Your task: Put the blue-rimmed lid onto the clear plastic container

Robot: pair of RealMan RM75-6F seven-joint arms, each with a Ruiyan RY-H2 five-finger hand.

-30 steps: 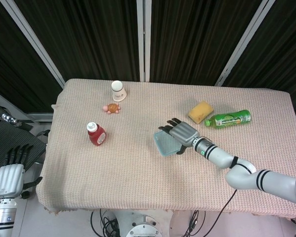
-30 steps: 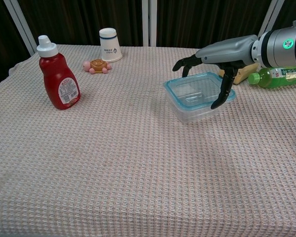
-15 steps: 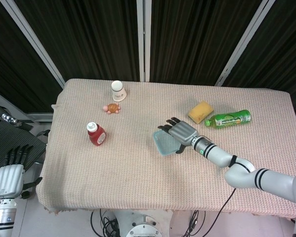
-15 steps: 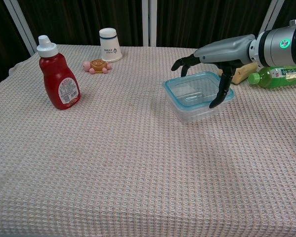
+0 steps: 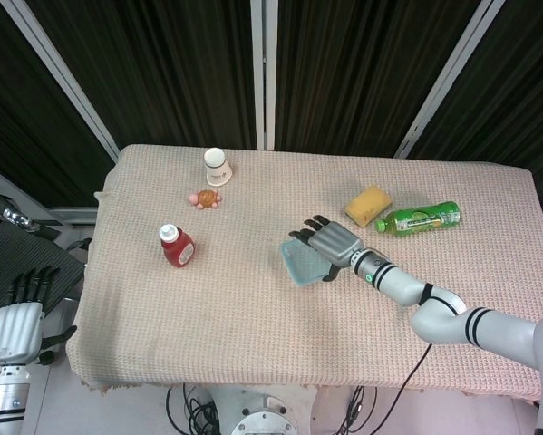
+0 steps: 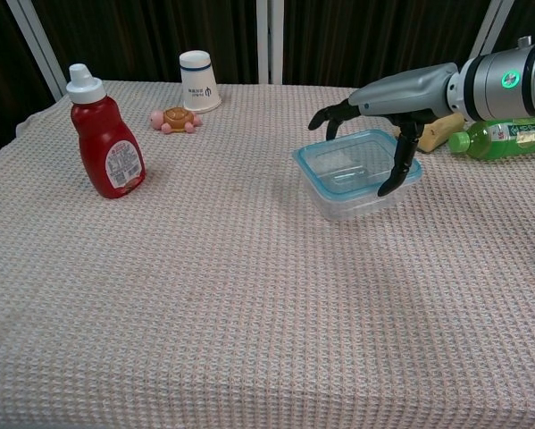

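Lid: blue-rimmed lid (image 6: 343,161) sits on top of the clear plastic container (image 6: 361,198), its blue edge running all round the box's mouth — whether it is pressed fully home I cannot tell.
Container: stands on the table (image 6: 249,295), right of centre in the chest view, well apart from the items on the left side.
Right robot hand: my right robot hand (image 6: 388,112) is spread palm-down over the lidded box, fingers apart and curved downward; one dark fingertip reaches down at the near right edge of the lid, others curl over its far edge. It grips nothing that I can see. From the head view the same hand (image 5: 333,245) covers the right part of the box.
Left robot hand: my left robot hand (image 5: 17,322) hangs beside the table's left edge, off the cloth, fingers straight and apart, holding nothing.
Nearby on the right: yellow sponge (image 5: 368,205) and green bottle (image 5: 419,218) lying on its side, just beyond my right arm.
Left side: ketchup bottle (image 6: 105,143) upright — further back a toy turtle (image 6: 174,119) beside an upside-down paper cup (image 6: 198,80).
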